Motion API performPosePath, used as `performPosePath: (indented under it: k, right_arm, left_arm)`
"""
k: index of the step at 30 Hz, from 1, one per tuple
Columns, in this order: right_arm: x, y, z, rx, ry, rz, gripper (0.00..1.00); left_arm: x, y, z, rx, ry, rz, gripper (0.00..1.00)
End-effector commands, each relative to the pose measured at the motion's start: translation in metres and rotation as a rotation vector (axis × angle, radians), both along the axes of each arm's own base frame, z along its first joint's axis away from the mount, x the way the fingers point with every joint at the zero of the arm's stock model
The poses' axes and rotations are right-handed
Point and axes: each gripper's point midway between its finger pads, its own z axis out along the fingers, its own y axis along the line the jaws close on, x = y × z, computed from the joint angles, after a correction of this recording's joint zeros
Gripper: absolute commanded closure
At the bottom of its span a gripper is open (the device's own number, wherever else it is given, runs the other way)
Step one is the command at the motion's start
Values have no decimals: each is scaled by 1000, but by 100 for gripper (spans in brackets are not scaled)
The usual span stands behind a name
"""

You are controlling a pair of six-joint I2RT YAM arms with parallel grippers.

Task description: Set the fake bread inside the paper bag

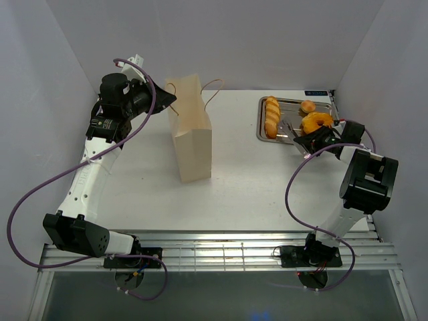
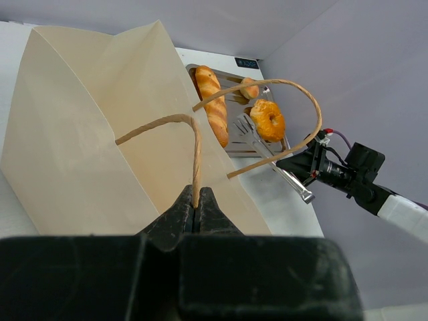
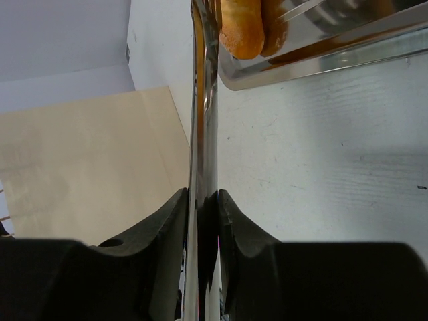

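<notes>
The cream paper bag (image 1: 192,134) stands upright on the table left of centre. My left gripper (image 1: 170,101) is shut on one of its brown cord handles (image 2: 194,157), right at the fingertips (image 2: 196,202). The fake bread lies on the steel tray (image 1: 286,134) at the back right: a long ridged loaf (image 1: 271,115), a ring doughnut (image 1: 315,122) and a small bun (image 1: 307,105). My right gripper (image 1: 305,142) is shut on metal tongs (image 3: 203,120). The tongs' head (image 2: 246,127) reaches over the tray beside the doughnut (image 2: 267,120); whether it pinches the doughnut I cannot tell.
White walls close the table in on the left, back and right. The tray (image 2: 235,148) sits near the back right corner, about a bag's width right of the bag (image 2: 73,147). A slatted metal edge (image 1: 221,251) runs along the near side between the arm bases.
</notes>
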Motion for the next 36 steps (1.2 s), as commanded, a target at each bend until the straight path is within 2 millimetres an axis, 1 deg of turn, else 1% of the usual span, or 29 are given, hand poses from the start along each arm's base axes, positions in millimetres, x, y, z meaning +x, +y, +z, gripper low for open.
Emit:
performPosePath:
  k: [1,6,8,9,11,12,14,15,16,17,18,19,20,21,23,24,25,26,27,29,30,31,32,33,34,35,36]
  right_arm:
    - [3,-4,32,-27,-89,-3,72]
    - [7,-10,55,-98,-153,-16,81]
    - [8,-11,60,-121,-161,-19,82]
    - [5,-12,59,-132,-151,-16,83]
    - [4,-13,65,-158,-159,-16,84]
    - [3,-10,67,-172,-175,-1,85]
    - [-1,0,73,-204,-199,29,85]
    - [-4,17,74,-224,-206,76,85]
    - [-7,26,72,-269,-228,120,85]
    - [-8,32,76,-313,-244,131,85]
    - [-15,52,74,-334,-250,180,85]
    - [-17,58,74,-361,-263,193,84]
    - [-21,59,74,-414,-280,184,84]
    - [-23,69,74,-432,-303,201,83]
    - [-27,76,78,-460,-344,201,82]
    - [-33,84,71,-463,-341,221,82]
    - [-34,88,71,-469,-357,226,81]
    - [-34,87,70,-484,-367,210,81]
    - [-47,107,57,-476,-355,261,80]
    - [-50,117,50,-494,-368,270,80]
    - [-60,129,36,-497,-348,301,80]
    - [-64,134,30,-508,-344,308,79]
    - [-60,136,27,-532,-363,290,79]
    - [-66,148,22,-539,-368,311,79]
    - [-72,150,12,-554,-358,314,79]
    - [-69,151,11,-582,-380,287,79]
    - [-74,162,8,-590,-395,305,78]
  left_arm:
    - [-12,0,20,-10,-56,-16,100]
    - [-13,0,19,-9,-53,-17,100]
    - [-13,0,20,-11,-54,-18,100]
    - [-14,0,21,-12,-55,-18,100]
    - [-14,0,20,-10,-56,-19,100]
    - [-14,0,20,-10,-55,-19,100]
    - [-14,0,19,-10,-56,-19,100]
    - [-14,0,17,-12,-50,-17,100]
    - [-14,0,16,-13,-48,-18,100]
    - [-13,-1,15,-16,-46,-19,100]
    - [-13,-2,14,-18,-45,-23,100]
    - [-14,-2,15,-20,-43,-24,100]
    - [-14,-2,16,-20,-47,-24,100]
    - [-15,-2,16,-19,-48,-24,100]
    - [-16,0,18,-16,-54,-21,100]
    - [-16,0,17,-16,-51,-21,100]
    - [-17,-1,18,-17,-52,-23,100]
    - [-17,-1,17,-17,-50,-23,100]
    - [-18,-1,18,-19,-52,-24,100]
    - [-18,-1,18,-22,-51,-22,100]
    - [-18,-1,18,-23,-51,-22,100]
    - [-18,-1,17,-24,-47,-22,100]
    - [-19,-1,15,-24,-44,-23,100]
    - [-19,-1,15,-24,-44,-23,100]
    - [-19,-1,15,-24,-46,-23,100]
    - [-19,-1,14,-22,-44,-24,100]
    - [-19,0,13,-20,-42,-21,100]
